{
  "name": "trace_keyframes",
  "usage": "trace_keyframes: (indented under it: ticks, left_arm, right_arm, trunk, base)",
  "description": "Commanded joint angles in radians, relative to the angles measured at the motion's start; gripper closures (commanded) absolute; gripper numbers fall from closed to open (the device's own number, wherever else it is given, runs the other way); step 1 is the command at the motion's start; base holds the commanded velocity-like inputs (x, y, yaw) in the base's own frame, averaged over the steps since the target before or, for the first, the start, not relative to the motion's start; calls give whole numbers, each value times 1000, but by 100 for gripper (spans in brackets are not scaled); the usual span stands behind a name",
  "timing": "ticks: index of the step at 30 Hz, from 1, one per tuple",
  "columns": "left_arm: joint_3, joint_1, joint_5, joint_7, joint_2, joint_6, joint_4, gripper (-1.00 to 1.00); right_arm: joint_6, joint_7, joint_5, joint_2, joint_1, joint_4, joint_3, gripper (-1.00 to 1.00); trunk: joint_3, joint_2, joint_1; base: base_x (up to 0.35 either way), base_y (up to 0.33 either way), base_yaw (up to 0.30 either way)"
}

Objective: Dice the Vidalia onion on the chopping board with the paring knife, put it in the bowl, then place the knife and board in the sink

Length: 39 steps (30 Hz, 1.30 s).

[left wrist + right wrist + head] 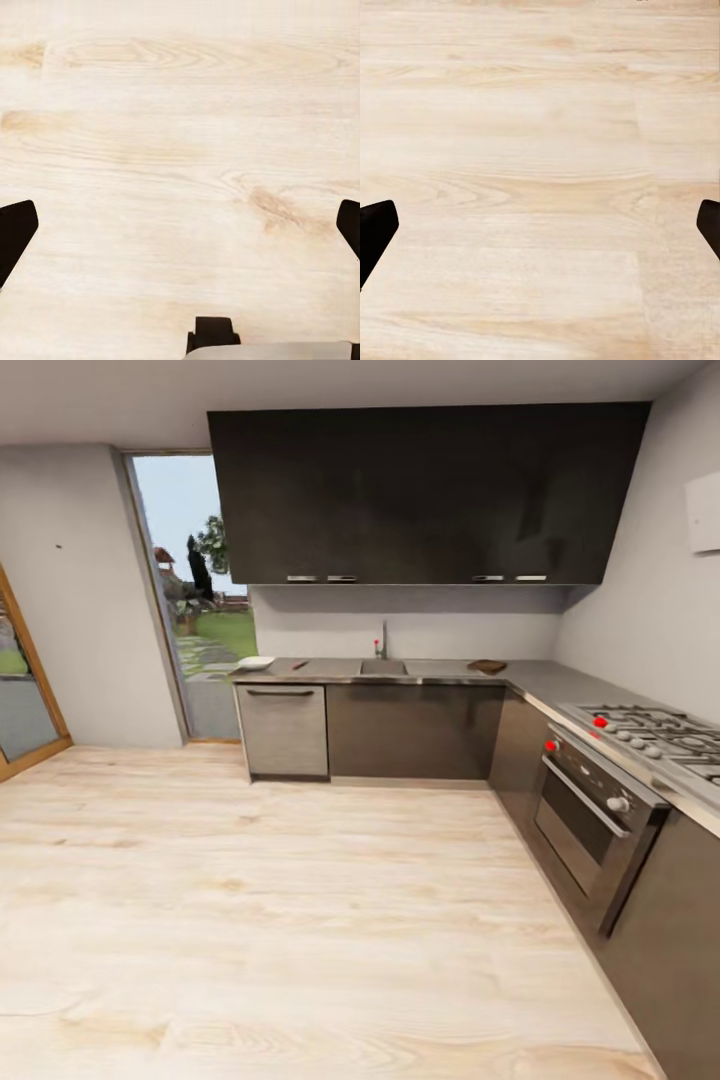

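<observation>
Across the room in the head view, the grey countertop [540, 678] runs along the back wall. The steel sink [383, 667] is set in it under a chrome faucet [383, 640]. The onion is hidden from here. The white bowl [255, 662] rests at the counter's left end, with the red-handled paring knife [300, 664] just right of it. The dark chopping board [487, 666] lies right of the sink. My left gripper [180, 232] and right gripper [540, 232] hang open over the pale wood floor, with nothing between their fingers.
A stove [660, 735] and an oven [590, 810] with its door shut line the right wall. A steel dishwasher front [283, 728] stands under the bowl. Dark upper cabinets [420, 495] hang above the counter. A glass door [195, 590] opens at the left. Wide wood floor [280, 920] lies ahead.
</observation>
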Motion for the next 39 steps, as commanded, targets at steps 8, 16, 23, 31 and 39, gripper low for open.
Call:
trace_keyframes:
  ticks: [8, 16, 23, 31, 39]
  left_arm:
    - [1, 0, 0, 0, 0, -2, 6, -100]
    - [1, 0, 0, 0, 0, -2, 9, -100]
    - [1, 0, 0, 0, 0, -2, 9, -100]
    - [1, 0, 0, 0, 0, -2, 9, -100]
    - [1, 0, 0, 0, 0, -2, 9, -100]
  right_arm:
    - [-3, 0, -1, 0, 0, 0, 0, -100]
    - [-3, 0, -1, 0, 0, 0, 0, -100]
    - [-3, 0, -1, 0, 0, 0, 0, -100]
    - [-3, 0, -1, 0, 0, 0, 0, -100]
    - [-4, 0, -1, 0, 0, 0, 0, -100]
  trunk:
    - [-1, 0, 1]
    - [-1, 0, 1]
    - [-1, 0, 1]
    - [-1, 0, 1]
    - [-1, 0, 1]
  base:
    - [315, 0, -49]
    - [315, 0, -166]
    - [315, 0, -180]
    - [315, 0, -152]
    - [315, 0, -52]
